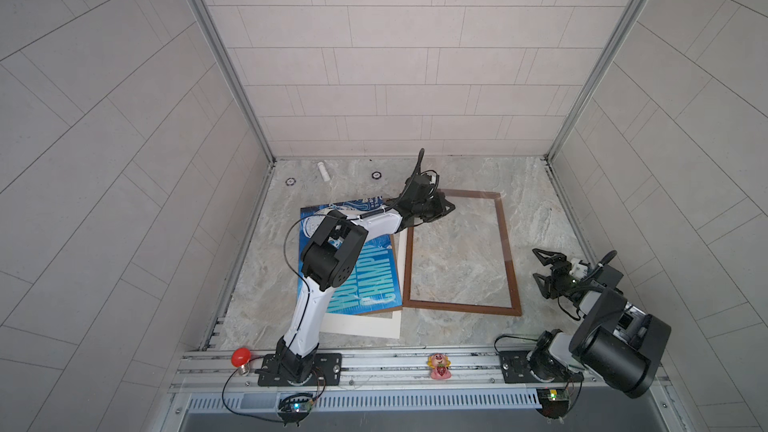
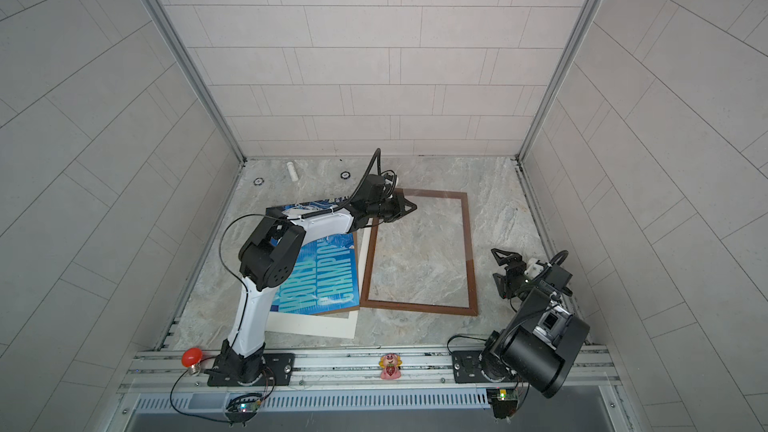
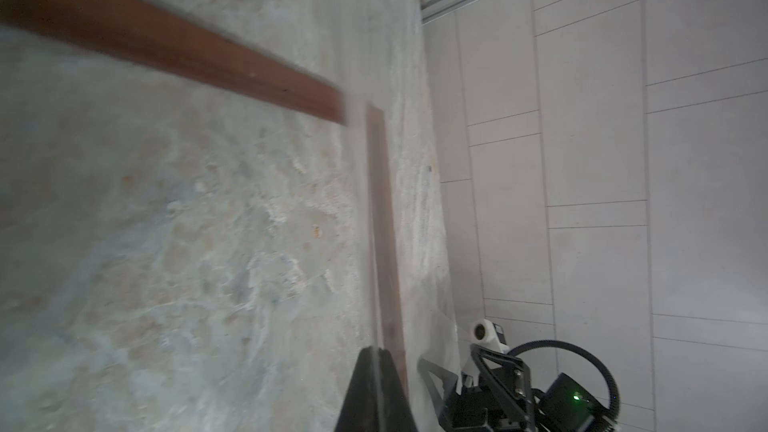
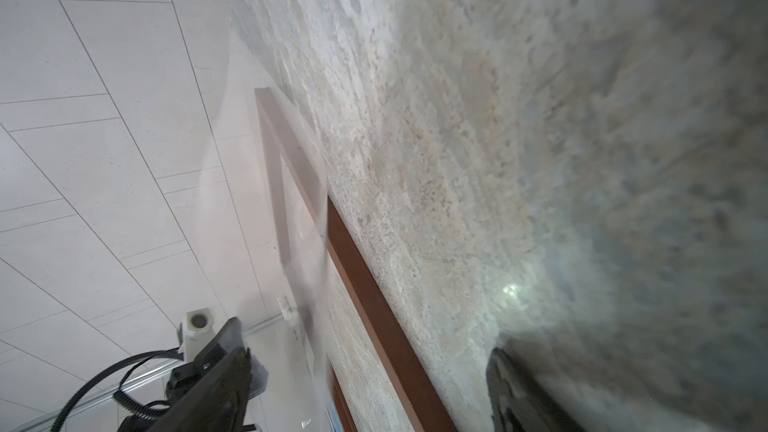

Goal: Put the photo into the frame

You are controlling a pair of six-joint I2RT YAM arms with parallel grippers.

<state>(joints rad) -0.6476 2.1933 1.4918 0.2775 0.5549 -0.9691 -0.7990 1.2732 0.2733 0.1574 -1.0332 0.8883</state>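
Currently on the marble table [image 1: 544,209]:
- Frame [image 1: 461,307]: thin dark wood, lying flat, centre-right, with marble showing through its opening.
- Photo [image 1: 365,284]: blue, lying flat just left of the frame and outside it, on top of a cream mat [image 1: 361,328], partly under the left arm.
- Left gripper [image 1: 449,206]: fingers together, at the frame's far left corner. Contact with the wood cannot be told.
- Right gripper [image 1: 538,266]: fingers spread wide with nothing between them, right of the frame and apart from it.
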